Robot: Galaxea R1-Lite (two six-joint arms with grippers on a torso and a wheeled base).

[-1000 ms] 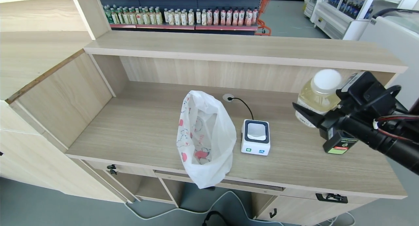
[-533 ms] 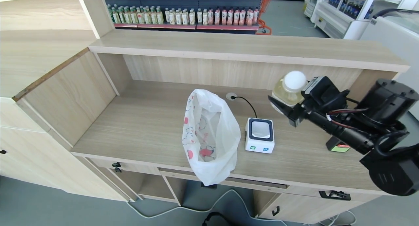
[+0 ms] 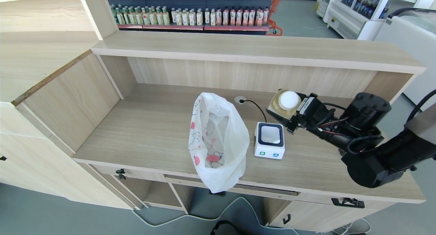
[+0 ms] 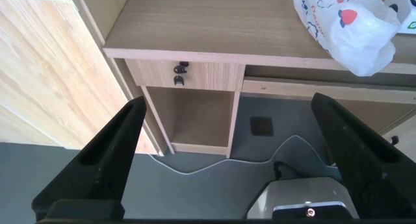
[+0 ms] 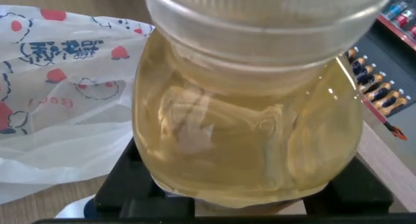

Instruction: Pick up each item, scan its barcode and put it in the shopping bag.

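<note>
Holding bottle (image 3: 285, 105) of yellowish liquid, white cap toward head camera: right gripper (image 3: 289, 121), jaws clamped on bottle body, right of centre of head view. Bottle over far edge of scanner (image 3: 269, 139). Shopping bag (image 3: 218, 139) at centre, mouth open, just beside scanner on counter (image 3: 153, 126). Left gripper (image 4: 229, 107) jaws spread wide, nothing between.

No print I can read, dark lettering (image 5: 58, 50) on the red-patterned white plastic shopping bag (image 3: 218, 139) illegible, green badge (image 3: 261, 153) and blue badge (image 3: 274, 155) on the front of the white box scanner (image 3: 269, 140) too small, labels on the shelved drink bottles (image 3: 190, 17) too distant for me.
</note>
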